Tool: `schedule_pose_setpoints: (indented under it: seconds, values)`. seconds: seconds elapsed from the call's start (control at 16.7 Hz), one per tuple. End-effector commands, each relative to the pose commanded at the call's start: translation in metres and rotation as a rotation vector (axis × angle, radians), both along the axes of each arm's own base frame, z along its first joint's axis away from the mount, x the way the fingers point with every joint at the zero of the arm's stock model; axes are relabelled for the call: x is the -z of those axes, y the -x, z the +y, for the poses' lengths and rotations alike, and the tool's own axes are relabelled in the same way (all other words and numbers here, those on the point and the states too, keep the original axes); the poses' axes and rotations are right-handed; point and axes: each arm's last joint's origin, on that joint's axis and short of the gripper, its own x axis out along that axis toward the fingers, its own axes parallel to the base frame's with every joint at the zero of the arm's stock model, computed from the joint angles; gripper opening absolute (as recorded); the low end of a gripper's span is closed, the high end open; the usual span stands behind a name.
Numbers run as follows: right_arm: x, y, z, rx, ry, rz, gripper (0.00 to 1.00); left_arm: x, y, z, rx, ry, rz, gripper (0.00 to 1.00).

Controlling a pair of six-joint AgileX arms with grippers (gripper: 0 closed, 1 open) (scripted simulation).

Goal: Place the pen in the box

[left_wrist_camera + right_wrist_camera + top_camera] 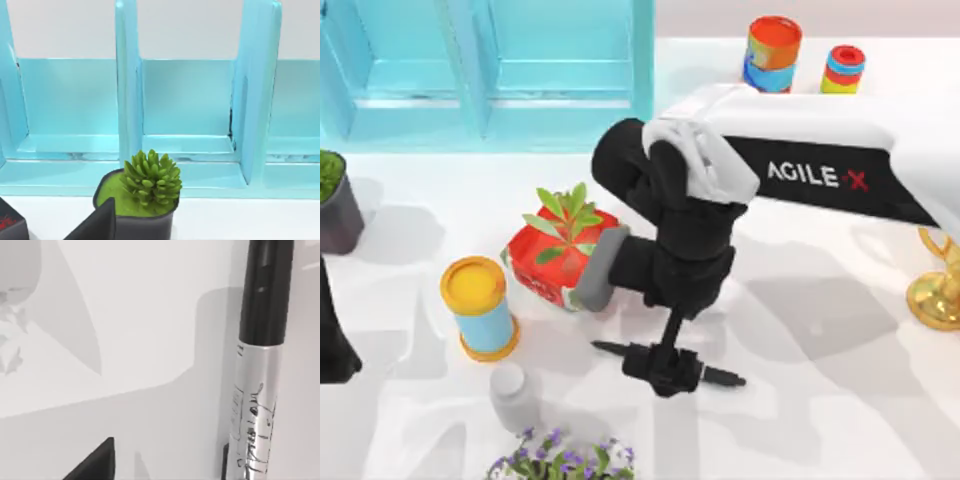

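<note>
Blooming at the near edge of the white table (840,330), a cluster of small purple flowers (560,455), with a pale grey bottle (512,395) standing just beyond it on the left. Lying on the table slightly right of that, near the middle: the pen (720,377), stretching left to right, black tips poking out on both sides of the right gripper (665,366). Hovering directly over the pen's middle, that gripper, fingers straddling the barrel; gripping or merely bracketing, impossible to tell. Showing up close in the right wrist view, the pen's (257,385) black cap and silver barrel with dark print, resting on the white surface.

Standing a little farther and to the left, a yellow-lidded can with a light blue body (478,305). Sitting just right of it, a red planter (550,262) sprouting green leaves, touching or nearly touching the right arm's grey cuff. Glinting at the right edge, a gold ornament (938,290). Resting at the far left edge, the left arm, dark and idle, with a dark pot holding a green succulent (150,180) just beyond.

Spanning the far left, a turquoise box (490,70) with divided compartments. Standing at the far edge, right of centre, a multicoloured can with a red lid (772,52) and a stack of coloured rings (842,68).
</note>
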Motion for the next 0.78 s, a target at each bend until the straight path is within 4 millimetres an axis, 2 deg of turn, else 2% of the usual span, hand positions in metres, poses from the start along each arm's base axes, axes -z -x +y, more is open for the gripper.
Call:
schedule_pose_setpoints:
  seconds: [0.12, 0.24, 0.48, 0.78]
  values:
    - [0.023, 0.005, 0.0, 0.0, -0.001, -0.001, 1.0, 0.0, 0.0, 0.0, 0.0, 0.0, 0.0, 1.0]
    - [0.038, 0.008, -0.001, 0.0, 0.006, 0.006, 1.0, 0.0, 0.0, 0.0, 0.0, 0.0, 0.0, 1.0]
    - [0.04, 0.009, -0.002, 0.0, 0.007, 0.007, 1.0, 0.0, 0.0, 0.0, 0.0, 0.0, 0.0, 1.0]
    - [0.04, 0.009, -0.002, 0.0, 0.007, 0.007, 0.62, 0.0, 0.0, 0.0, 0.0, 0.0, 0.0, 1.0]
